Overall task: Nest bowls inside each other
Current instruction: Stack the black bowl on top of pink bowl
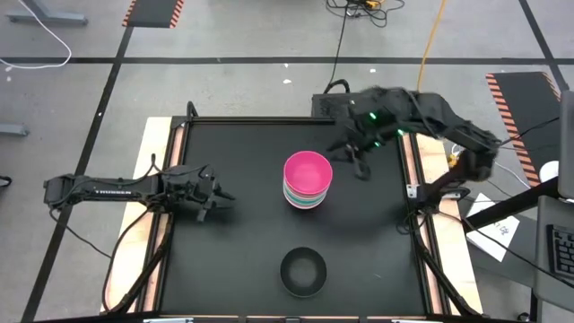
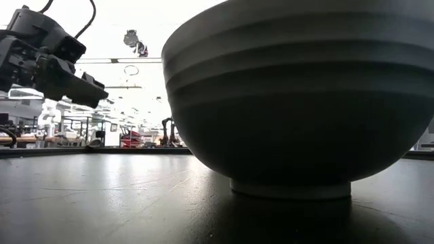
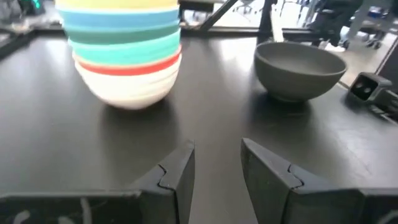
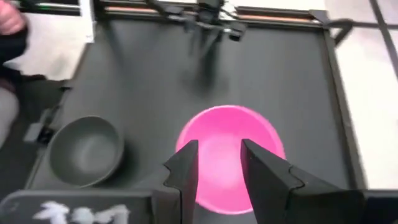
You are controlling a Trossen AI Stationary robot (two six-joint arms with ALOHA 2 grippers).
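Note:
A stack of nested bowls [image 1: 308,181] stands at the table's middle, a magenta bowl [image 4: 227,155] on top and a white one [image 3: 127,87] at the bottom, resting by its base on the black table. A black bowl [image 1: 303,271] stands alone, upright, near the front edge and fills the low view [image 2: 298,102]. My right gripper [image 4: 219,146] hangs open, high above the stack's right side [image 1: 356,160]. My left gripper [image 3: 217,149] is open and low over the table, left of the stack [image 1: 222,199], pointing toward it.
The black table top [image 1: 242,251] has raised wooden edges left and right. A small camera block [image 3: 368,87] sits at the front edge near the black bowl. Cables and paper lie off the table's right side [image 1: 502,224].

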